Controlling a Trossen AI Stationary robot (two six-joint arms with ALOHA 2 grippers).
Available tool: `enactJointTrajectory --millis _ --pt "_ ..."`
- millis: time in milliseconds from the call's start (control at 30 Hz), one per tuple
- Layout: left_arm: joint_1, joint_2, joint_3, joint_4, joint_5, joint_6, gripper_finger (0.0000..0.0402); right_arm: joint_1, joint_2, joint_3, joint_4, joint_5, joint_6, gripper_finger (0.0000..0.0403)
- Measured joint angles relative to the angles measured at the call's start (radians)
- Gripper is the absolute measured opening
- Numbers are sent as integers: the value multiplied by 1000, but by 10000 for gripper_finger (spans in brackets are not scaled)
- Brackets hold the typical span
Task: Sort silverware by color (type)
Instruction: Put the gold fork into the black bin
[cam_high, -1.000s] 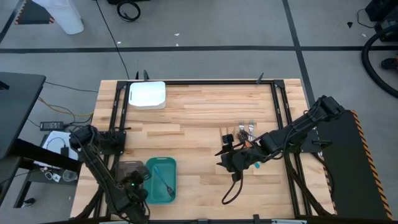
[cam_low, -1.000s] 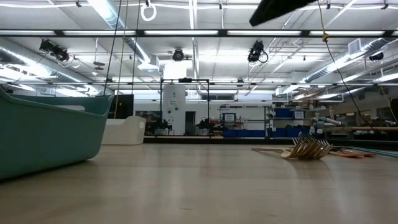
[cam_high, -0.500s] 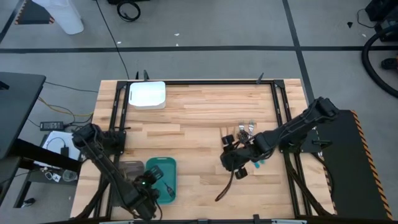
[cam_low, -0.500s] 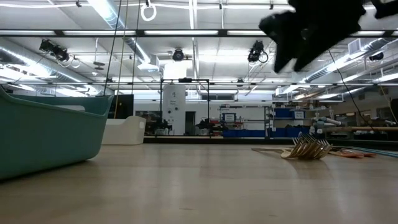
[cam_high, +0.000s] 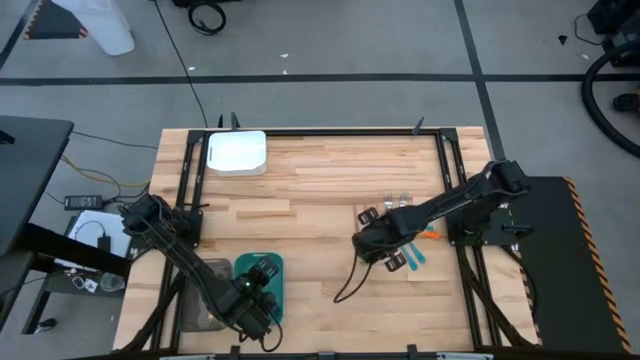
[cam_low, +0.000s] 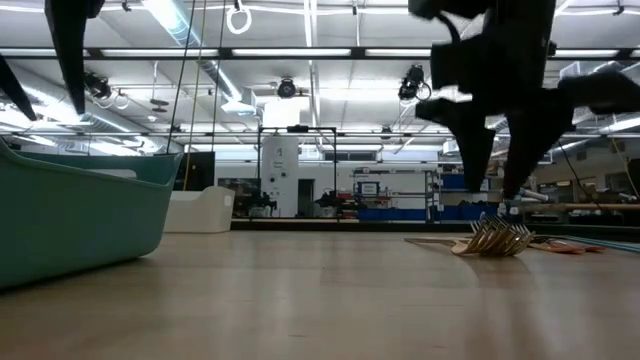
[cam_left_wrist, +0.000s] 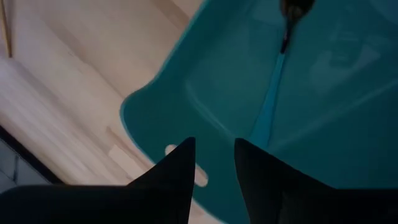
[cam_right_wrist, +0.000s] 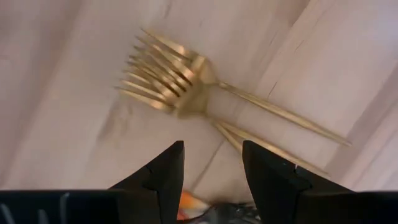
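- Gold forks lie stacked, tines fanned, handles splayed apart, on the desk near its right side; likely grouped there as one colour awaiting sorting.
- Teal and orange pieces rest just beside them.
- Right gripper hovers over the gold forks, fingers spread, holding nothing.
- One teal utensil already lies inside the teal tray.
- Left gripper hangs above that tray, fingers parted, empty.

Left gripper low at front edge — right gripper mid-table, both parted.
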Motion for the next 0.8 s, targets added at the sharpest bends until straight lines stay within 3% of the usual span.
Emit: enactJointTrajectory --millis 233,500,800 --pt "11 -1 1 17 -7 0 121 -36 85 0 -32 69 -149 151" --pt "12 -1 1 15 -8 -8 121 -78 109 0 -25 73 -254 108" --pt "2 -1 1 17 -9 4 121 -96 109 -6 -6 47 -398 106"
